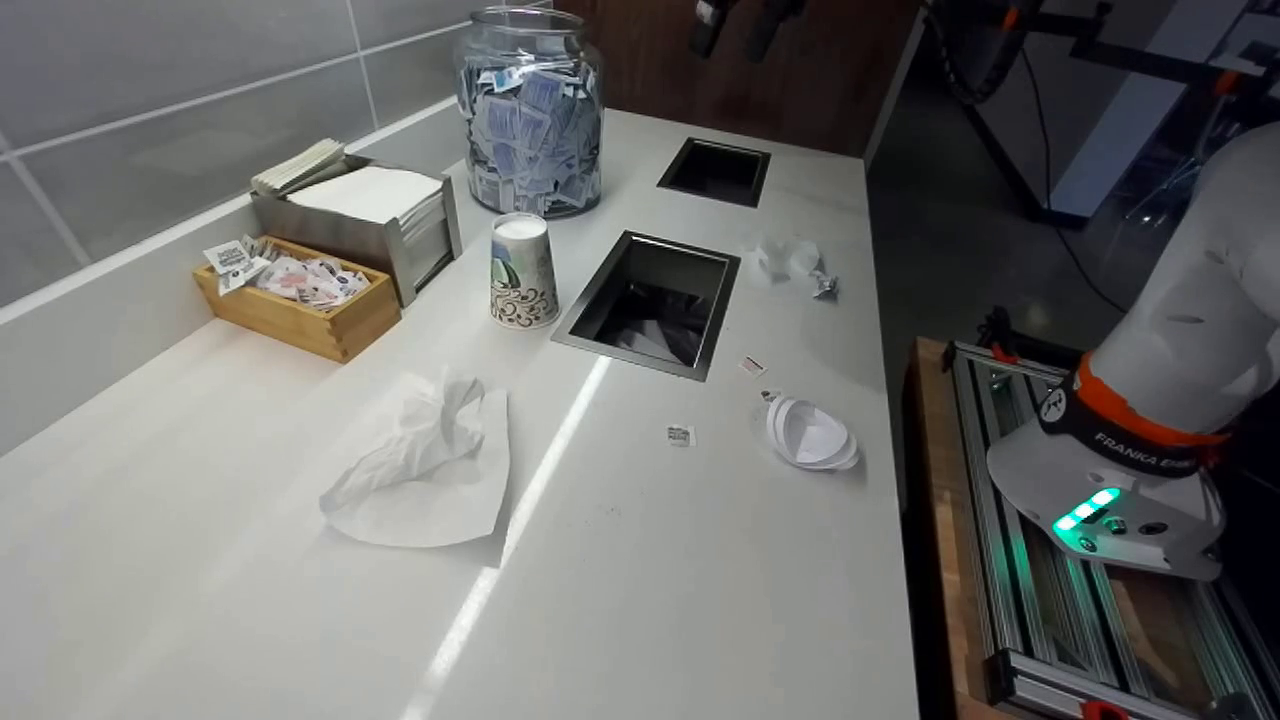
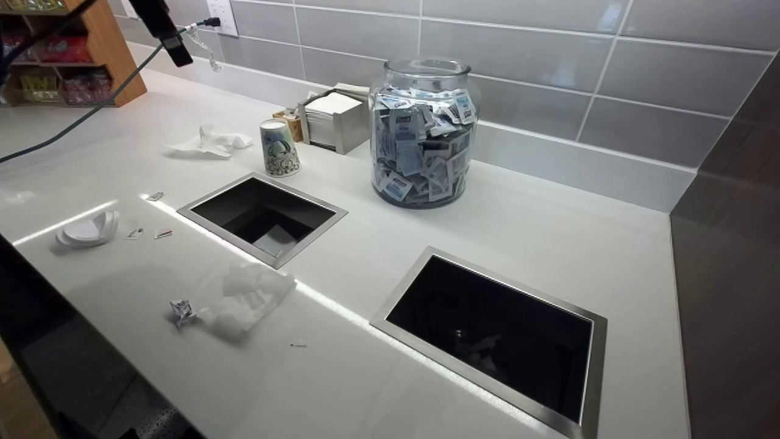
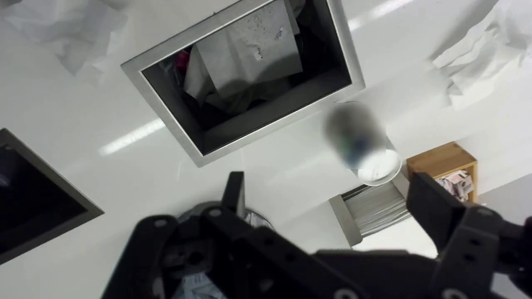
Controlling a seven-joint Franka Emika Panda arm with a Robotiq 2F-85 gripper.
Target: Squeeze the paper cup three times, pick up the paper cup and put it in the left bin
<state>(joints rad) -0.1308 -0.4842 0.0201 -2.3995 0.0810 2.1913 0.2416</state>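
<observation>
Just beside what I take to be the left bin (image 3: 166,115), the paper cup (image 1: 524,272) stands narrow end up and looks undented to me, so I'd judge none of the three squeezes done yet, with the pick-up and the drop into that bin also left to do. Farther off, higher than the bin and well apart from it, hangs the gripper (image 1: 731,50); its two fingers (image 3: 233,193) are spread wide, as the wrist view shows plainly, with nothing held between them and neither one touching the cup or anything else I can see.
</observation>
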